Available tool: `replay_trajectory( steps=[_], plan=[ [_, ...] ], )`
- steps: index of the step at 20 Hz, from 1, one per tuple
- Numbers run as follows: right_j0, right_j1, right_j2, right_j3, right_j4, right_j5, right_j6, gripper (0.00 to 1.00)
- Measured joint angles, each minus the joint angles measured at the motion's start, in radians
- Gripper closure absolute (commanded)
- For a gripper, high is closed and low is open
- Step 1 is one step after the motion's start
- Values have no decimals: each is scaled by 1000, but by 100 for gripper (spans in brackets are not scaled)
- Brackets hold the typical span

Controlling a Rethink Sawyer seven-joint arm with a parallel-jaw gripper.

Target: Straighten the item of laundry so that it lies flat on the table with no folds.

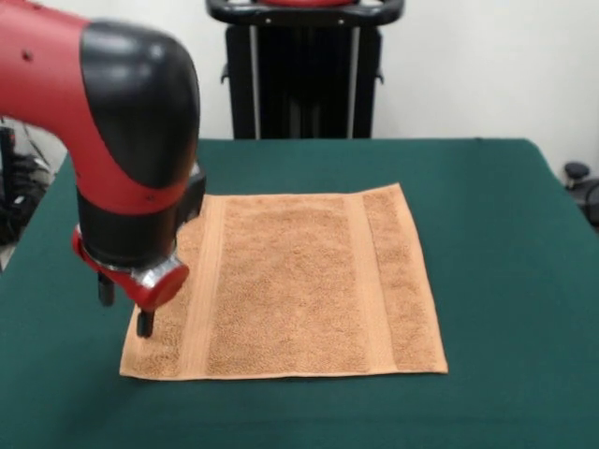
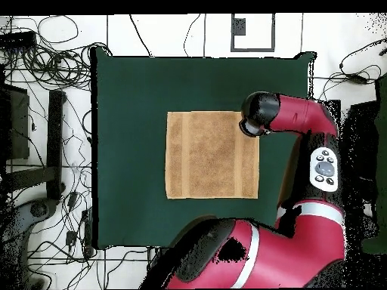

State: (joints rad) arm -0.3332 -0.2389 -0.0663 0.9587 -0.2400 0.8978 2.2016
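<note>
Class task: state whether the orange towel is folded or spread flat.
Spread flat: the towel shows four corners, both woven bands and no folds on the table.

A robotics lab, clearly: a red and black arm [image 1: 122, 140] on a black pedestal [image 1: 304, 70] at a green felt bench [image 1: 505, 281], plain white walls behind, and cables [image 2: 57, 68] tangled across the floor beside it.

bare green table [image 1: 505, 243] open on all sides of the flat towel [image 1: 290, 281], arm [image 1: 122, 140] looming above one towel corner
</note>
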Motion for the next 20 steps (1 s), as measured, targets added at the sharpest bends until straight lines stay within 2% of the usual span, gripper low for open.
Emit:
replay_trajectory(
  steps=[8, 20],
  plan=[
    [-1, -148, 0, 38, 67, 96, 0, 0],
    [-8, -263, 0, 73, 90, 130, 0, 0]
  ],
)
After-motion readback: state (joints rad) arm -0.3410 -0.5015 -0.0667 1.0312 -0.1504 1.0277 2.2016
